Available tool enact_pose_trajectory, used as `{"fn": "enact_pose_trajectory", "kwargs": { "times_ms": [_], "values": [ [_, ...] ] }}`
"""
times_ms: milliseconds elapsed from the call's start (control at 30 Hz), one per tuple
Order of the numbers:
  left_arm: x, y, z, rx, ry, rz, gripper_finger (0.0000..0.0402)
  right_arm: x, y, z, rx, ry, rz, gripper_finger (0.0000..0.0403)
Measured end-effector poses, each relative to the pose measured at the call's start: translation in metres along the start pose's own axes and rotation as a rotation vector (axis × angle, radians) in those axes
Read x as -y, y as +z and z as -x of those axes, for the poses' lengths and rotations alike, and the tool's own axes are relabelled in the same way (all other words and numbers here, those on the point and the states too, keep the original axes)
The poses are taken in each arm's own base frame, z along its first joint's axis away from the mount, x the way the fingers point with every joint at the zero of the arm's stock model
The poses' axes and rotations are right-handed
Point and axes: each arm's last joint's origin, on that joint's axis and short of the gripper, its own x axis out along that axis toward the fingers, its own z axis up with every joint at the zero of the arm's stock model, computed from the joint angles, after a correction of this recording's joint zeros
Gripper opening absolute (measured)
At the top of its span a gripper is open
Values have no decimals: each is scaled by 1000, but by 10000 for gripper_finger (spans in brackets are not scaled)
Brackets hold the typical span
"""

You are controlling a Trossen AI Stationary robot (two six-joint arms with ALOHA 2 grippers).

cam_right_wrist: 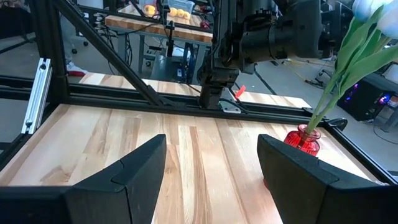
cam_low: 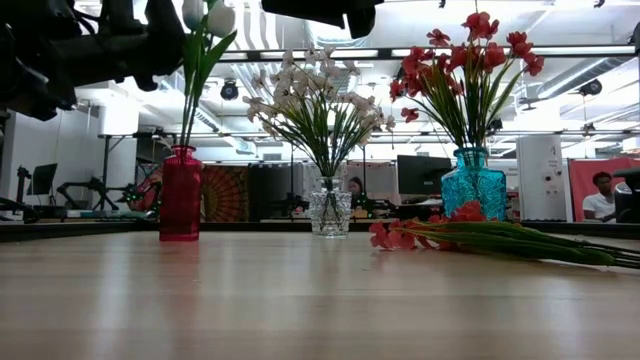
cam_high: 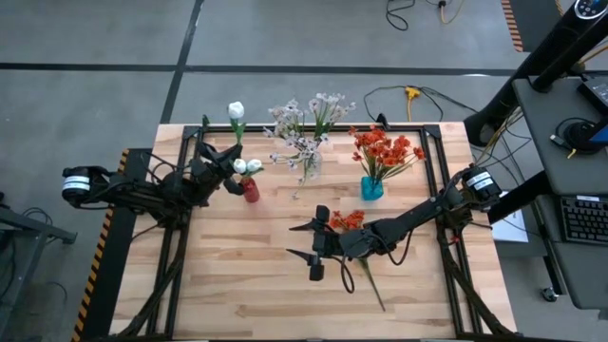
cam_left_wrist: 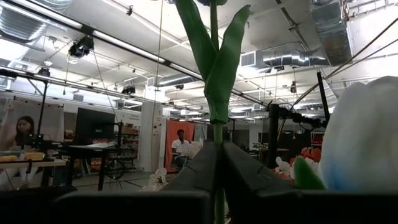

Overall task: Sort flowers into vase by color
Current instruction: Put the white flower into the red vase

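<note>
Left gripper (cam_high: 231,155) is clamped on a white tulip (cam_high: 236,111) above the red vase (cam_high: 250,189), matching colours; right gripper (cam_high: 313,249), fingers apart, hovers beside the fallen orange stem (cam_high: 353,228)

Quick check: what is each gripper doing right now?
Left gripper: shut on a white tulip stem, held upright by the red vase.
Right gripper: open, empty, above the table near the loose orange-red flower.

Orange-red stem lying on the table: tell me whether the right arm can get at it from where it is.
Probably yes. The right gripper hangs open just beside the loose orange-red stem, which lies flat on the table with nothing over it. The blue vase stands clear behind it.
</note>
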Motion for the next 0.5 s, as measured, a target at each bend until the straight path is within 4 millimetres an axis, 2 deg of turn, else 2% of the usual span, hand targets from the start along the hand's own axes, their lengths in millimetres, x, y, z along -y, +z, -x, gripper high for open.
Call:
{"fn": "enact_pose_trajectory", "kwargs": {
  "times_ms": [500],
  "values": [
    [0,0,1,-2,0,-1,77,0,0,0,0,1,0,244]
  ]
}}
